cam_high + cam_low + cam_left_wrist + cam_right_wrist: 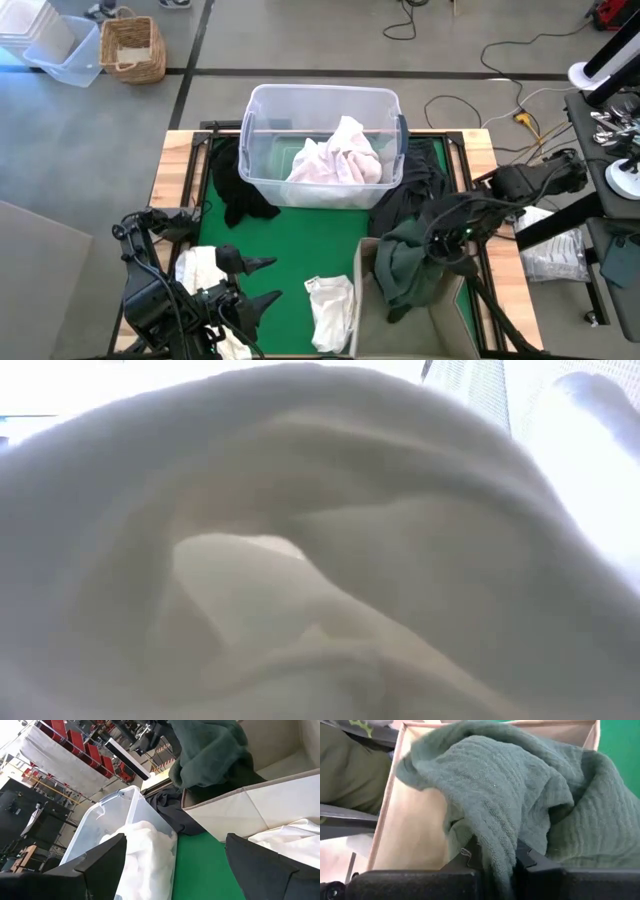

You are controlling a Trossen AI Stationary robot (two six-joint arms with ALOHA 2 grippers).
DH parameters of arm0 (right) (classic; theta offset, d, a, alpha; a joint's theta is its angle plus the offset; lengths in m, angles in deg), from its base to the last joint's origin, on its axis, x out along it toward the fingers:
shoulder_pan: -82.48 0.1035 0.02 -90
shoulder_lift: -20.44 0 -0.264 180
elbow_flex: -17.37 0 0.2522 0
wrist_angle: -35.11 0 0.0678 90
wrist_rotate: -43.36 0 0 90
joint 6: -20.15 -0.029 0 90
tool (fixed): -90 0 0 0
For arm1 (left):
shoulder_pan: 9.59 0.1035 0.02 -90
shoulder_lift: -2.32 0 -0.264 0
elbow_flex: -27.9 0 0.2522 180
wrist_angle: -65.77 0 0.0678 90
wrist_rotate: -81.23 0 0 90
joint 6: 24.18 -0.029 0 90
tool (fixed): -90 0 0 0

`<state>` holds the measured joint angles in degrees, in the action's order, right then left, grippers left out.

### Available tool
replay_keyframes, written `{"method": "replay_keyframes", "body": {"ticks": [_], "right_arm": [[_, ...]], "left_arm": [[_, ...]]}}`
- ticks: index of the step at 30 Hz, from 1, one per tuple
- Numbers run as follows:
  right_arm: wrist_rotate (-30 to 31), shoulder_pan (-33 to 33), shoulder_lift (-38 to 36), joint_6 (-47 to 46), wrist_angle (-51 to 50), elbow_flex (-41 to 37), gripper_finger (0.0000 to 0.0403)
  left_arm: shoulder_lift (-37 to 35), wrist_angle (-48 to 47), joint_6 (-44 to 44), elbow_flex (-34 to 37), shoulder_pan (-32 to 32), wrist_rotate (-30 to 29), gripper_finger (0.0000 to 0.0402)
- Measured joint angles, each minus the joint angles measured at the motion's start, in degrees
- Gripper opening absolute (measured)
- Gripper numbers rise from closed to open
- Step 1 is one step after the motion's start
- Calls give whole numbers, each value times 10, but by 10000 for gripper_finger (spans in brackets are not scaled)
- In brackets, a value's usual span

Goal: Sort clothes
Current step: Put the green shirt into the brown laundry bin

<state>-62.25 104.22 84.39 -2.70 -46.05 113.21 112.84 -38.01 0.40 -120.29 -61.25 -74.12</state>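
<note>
My right gripper [492, 862] is shut on a dark green garment [405, 265] over the beige fabric box [365, 325] at the near right. The clear tub [262, 110] at the far middle holds white and pale pink clothes [335, 160]. Black garments lie on the mat to the tub's left [235, 185] and right [420, 190]. One white garment [330, 310] lies beside the box and another [198, 265] lies by my left gripper [258, 282]. That gripper stands open above the near left of the mat, with nothing between its fingers. My right gripper pinches a bunched fold of the dark green garment [490, 837] between its two fingers. The fingers slant down from the table's right side. The garment hangs slack below them, and its lower part [210, 765] droops over the box's far rim and into the box.
The low view is filled by white cloth [320, 560] right in front of the camera. The green mat [300, 240] shows bare between the tub, the box and the white garments. Off the table stand a wicker basket [132, 48] and clear bins [55, 45].
</note>
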Motion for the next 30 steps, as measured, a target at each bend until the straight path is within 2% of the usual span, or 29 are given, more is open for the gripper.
{"method": "replay_keyframes", "body": {"ticks": [19, 30], "right_arm": [[-12, 0, 87, -46, -73, 0, 27], [-25, 22, 156, -51, -76, 0, 28]], "left_arm": [[0, 0, 8, 0, 0, 0, 314], [0, 0, 22, 1, 0, 15, 314]]}}
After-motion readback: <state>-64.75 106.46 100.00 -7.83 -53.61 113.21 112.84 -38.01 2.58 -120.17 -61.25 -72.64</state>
